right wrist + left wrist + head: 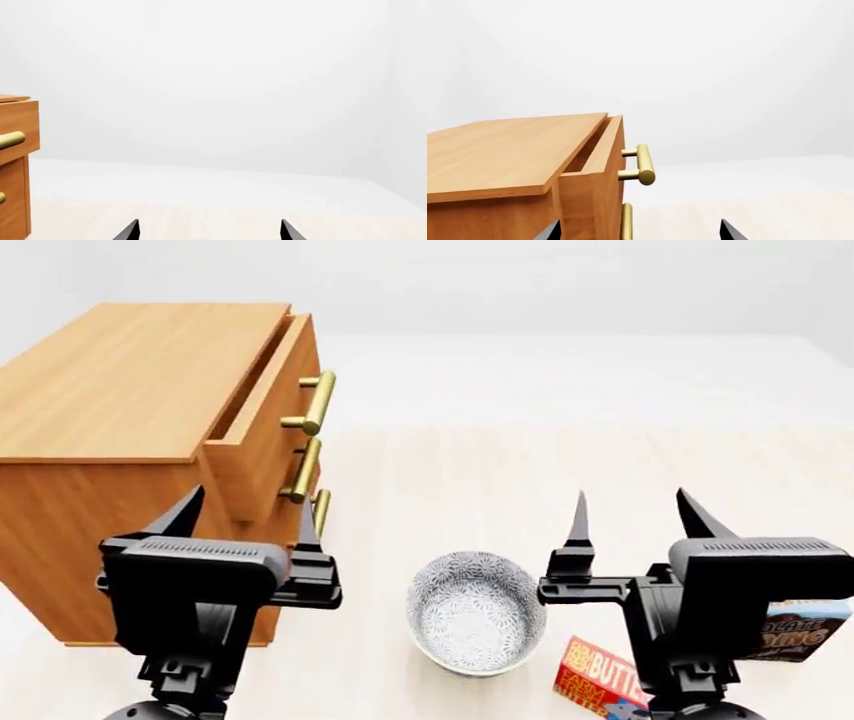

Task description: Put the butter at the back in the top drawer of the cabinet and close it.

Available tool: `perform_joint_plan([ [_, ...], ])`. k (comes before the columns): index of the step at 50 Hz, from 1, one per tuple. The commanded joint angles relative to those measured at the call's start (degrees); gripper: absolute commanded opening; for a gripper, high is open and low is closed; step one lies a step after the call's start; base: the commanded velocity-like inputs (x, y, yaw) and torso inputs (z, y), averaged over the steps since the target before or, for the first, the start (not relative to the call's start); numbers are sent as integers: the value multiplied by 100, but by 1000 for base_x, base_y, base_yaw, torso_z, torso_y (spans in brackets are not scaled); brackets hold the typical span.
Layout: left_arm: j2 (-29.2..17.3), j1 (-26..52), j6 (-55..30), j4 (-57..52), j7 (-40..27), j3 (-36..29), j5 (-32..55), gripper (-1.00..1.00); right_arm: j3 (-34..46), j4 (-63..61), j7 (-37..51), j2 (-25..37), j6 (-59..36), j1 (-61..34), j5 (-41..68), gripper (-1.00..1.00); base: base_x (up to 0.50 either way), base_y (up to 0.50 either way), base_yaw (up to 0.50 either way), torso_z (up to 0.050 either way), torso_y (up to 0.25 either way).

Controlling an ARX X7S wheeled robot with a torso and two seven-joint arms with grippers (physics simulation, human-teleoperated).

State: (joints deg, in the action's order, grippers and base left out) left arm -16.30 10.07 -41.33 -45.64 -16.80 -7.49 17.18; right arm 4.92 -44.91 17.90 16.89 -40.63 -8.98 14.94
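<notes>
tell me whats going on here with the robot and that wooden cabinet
Nothing is held yet. Both end effectors, left and right, hover open above the pale table. The light-brown wooden cabinet has its top drawer pulled partly out. The small red, yellow and blue butter box lies on the table beside the patterned bowl, under the right arm.

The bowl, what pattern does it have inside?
The bowl has a fine white-on-grey speckled pattern, seen best in the head view.

The small red and yellow butter (pixel 597 682) box says "BUTT" in white letters, the rest is hidden; the brown and blue box (pixel 805 630) shows "OLATE", partly hidden.
</notes>
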Motion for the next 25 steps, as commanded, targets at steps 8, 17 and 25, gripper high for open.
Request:
perform_joint_plan([
  [8,-63,43,-602,-555,21,253,598,100,-93,-184,65,72,1,204,72,100,0,0,0,0,0],
  [17,-1,350,-1402,-1014,-116,703,1262,100,-87,-203,34,114,-3,221,133,100,0,0,0,0,0],
  [25,-496,1067,-2102,-1428,-1294,1234,3184,100,-121,-193,14,128,-9,218,211,100,0,0,0,0,0],
])
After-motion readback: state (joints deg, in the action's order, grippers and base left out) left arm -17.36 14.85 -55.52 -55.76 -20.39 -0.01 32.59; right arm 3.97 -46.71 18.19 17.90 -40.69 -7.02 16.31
